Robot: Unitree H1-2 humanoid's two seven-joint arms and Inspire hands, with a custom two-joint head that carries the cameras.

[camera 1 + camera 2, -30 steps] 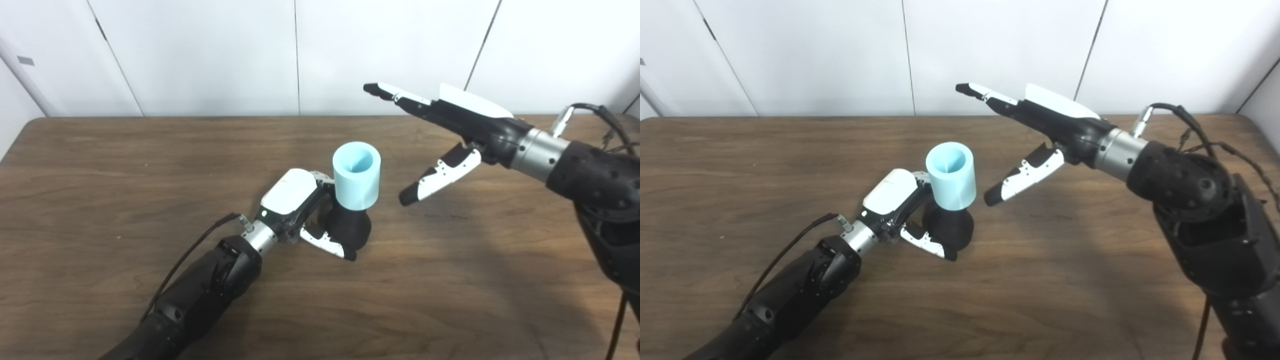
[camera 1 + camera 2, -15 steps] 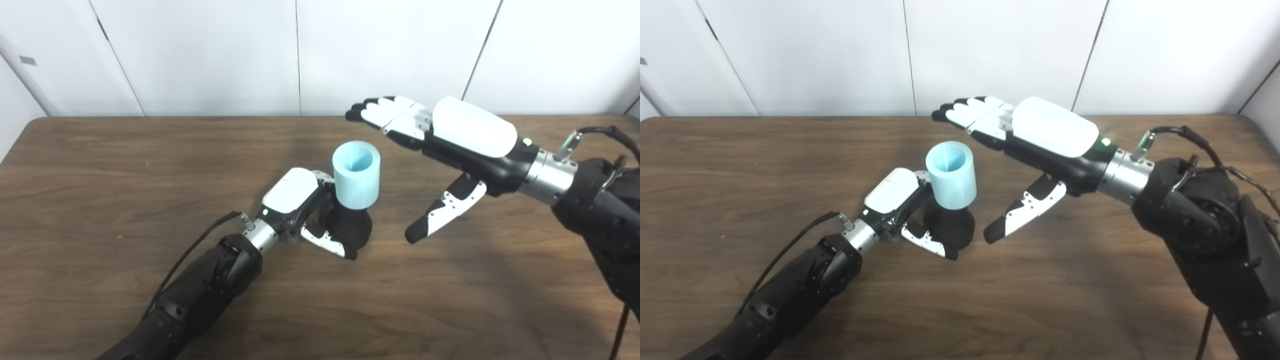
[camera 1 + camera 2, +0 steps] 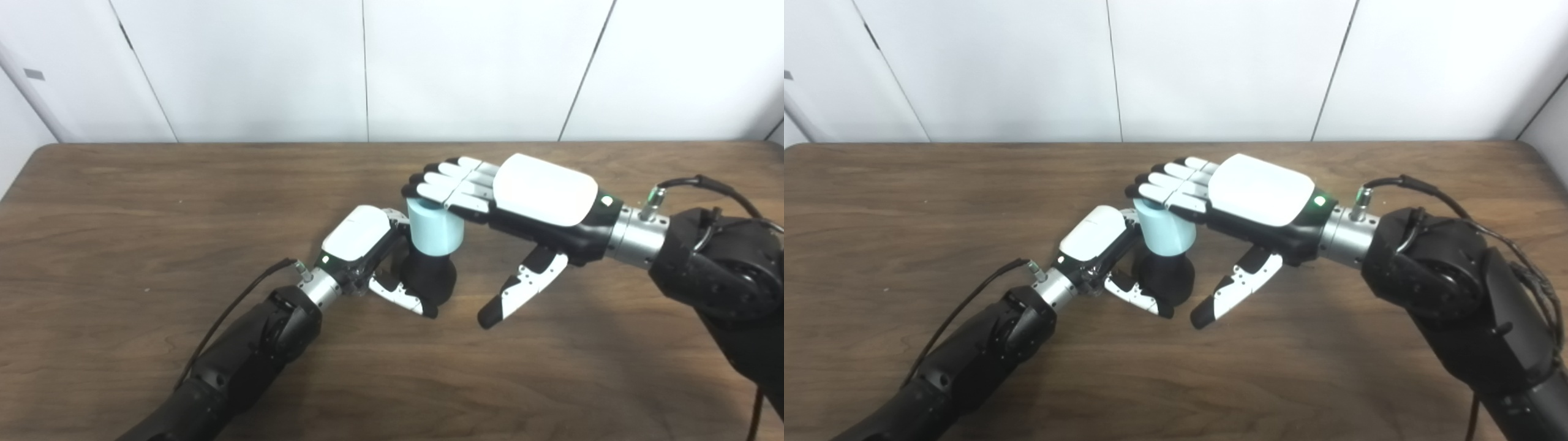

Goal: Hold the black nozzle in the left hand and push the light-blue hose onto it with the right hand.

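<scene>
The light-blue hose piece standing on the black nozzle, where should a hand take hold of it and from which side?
Grip the light-blue hose around its bare cylindrical wall, coming from the right: the left hand holds the black nozzle from the left, and the right hand lies flat over the top.

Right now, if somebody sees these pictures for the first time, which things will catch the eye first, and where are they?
Near the middle of the wooden table, the light-blue hose stands upright on the black nozzle, bright against the dark wood. The right hand lies palm down, its fingers flat over the hose's top. The left hand is wrapped around the nozzle from the left.
</scene>
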